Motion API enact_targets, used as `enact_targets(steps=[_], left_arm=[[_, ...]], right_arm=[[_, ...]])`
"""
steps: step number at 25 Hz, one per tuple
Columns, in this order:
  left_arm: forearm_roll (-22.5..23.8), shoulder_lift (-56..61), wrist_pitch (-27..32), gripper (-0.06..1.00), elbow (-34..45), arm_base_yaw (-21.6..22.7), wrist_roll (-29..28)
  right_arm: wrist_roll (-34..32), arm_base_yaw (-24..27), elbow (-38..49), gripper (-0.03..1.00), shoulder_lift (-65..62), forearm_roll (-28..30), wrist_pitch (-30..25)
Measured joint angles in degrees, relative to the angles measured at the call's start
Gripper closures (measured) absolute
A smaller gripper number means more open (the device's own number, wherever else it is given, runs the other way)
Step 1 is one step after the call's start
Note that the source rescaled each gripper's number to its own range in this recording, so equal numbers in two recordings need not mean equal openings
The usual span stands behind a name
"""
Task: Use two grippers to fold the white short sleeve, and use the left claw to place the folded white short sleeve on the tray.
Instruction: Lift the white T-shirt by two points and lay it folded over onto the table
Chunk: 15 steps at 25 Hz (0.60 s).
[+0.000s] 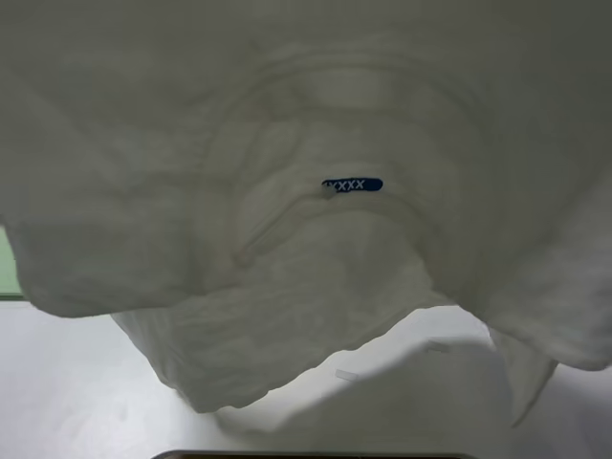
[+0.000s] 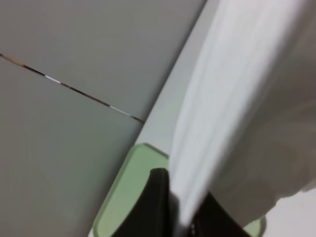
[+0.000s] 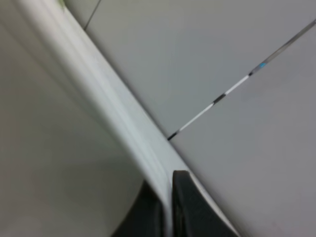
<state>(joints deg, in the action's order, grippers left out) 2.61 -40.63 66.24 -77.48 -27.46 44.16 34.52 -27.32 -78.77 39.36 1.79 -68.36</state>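
The white shirt (image 1: 306, 143) hangs raised, filling the top and middle of the high view. The left gripper (image 2: 180, 210) and the right gripper (image 3: 167, 202) each pinch its edge. The tray (image 1: 8, 263) peeks in at mid-left.

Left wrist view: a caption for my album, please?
Left gripper clamps the white short sleeve, pale green tray behind.

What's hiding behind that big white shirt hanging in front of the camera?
Below the white short sleeve's hem you can see bare table, a paper scrap and a sliver of the green tray. The cloth covers most of the rest of the high view.
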Motion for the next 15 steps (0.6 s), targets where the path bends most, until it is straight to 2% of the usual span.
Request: enact_targets(steps=[4, 8, 9, 11, 13, 15], left_arm=[[1.72, -1.08, -0.47, 0.94, 3.59, 0.00, -0.12], [5.47, -5.92, -1.88, 0.94, 7.34, -0.11, -0.12], [7.25, -8.03, -2.98, 0.94, 8.31, -0.10, -0.12], [12.00, -13.44, -6.98, 0.94, 9.31, -0.18, -0.25], [17.50, -18.68, -10.98, 0.94, 9.79, -0.20, -0.44], [22.76, -24.47, -15.56, 0.94, 9.85, 0.21, -0.73]], right_arm=[[0.23, 0.00, 4.76, 0.97, 1.17, 3.23, 0.41], [0.22, -0.25, 9.42, 0.97, 7.85, 10.99, 4.29], [0.22, -0.57, 10.66, 0.97, 11.83, 15.18, 8.05], [0.22, -0.56, 10.93, 0.97, 13.72, 17.11, 9.72], [0.22, 2.86, 11.06, 0.97, 23.78, 21.56, 19.04], [-0.34, 6.10, 11.11, 0.97, 28.63, 22.44, 24.84]])
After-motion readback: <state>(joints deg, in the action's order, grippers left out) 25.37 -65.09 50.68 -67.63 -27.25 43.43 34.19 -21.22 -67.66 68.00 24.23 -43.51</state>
